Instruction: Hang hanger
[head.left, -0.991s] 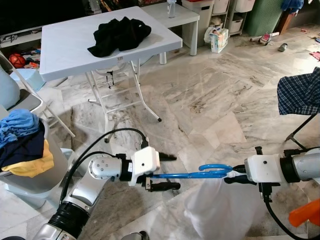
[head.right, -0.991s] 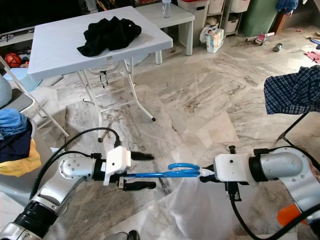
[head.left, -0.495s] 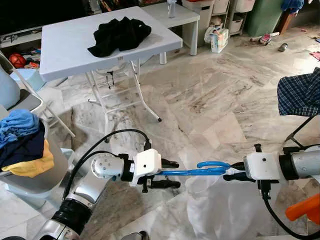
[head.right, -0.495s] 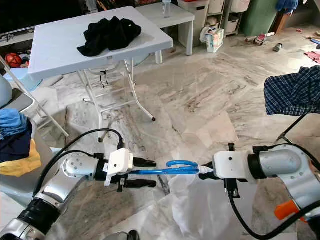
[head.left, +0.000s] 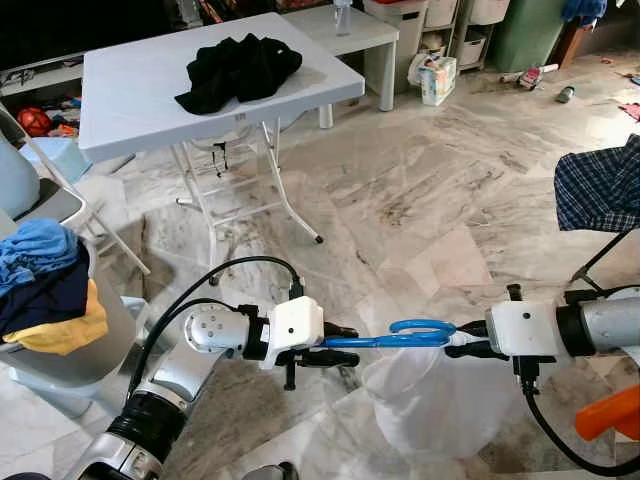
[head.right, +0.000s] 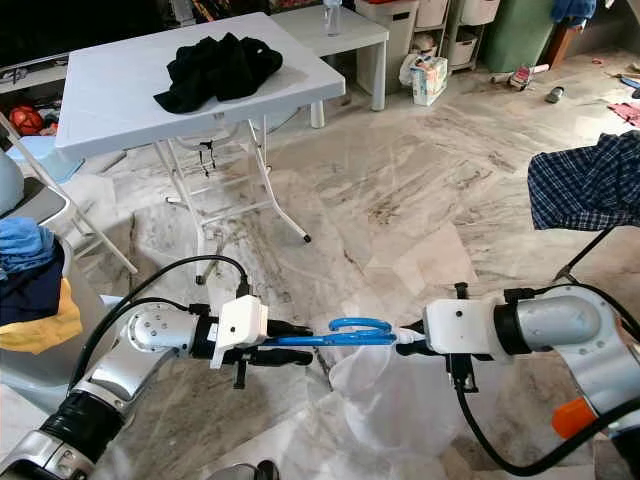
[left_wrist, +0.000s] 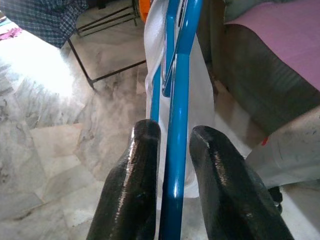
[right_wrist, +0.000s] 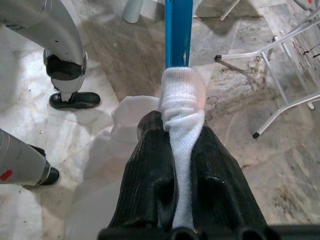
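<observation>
Between 2 pincers, slim blue hanger (head.left: 395, 335) above bunched white cloth (head.left: 430, 405).

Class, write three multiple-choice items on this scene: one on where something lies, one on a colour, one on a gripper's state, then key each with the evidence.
1. Where does the black garment lie?
A. on the white folding table
B. on the floor
C. in a basket

2. What colour is the hanger?
A. red
B. blue
C. green

3. What is the left gripper doing?
A. hanging open and idle
B. holding a bottle
C. closing on the hanger

Key: 1 A, the dark heap sits on the tabletop. 2 B, its bar is bright blue. 3 C, both fingers are closing in on the blue bar, while the right gripper pinches the white garment at the other end.
</observation>
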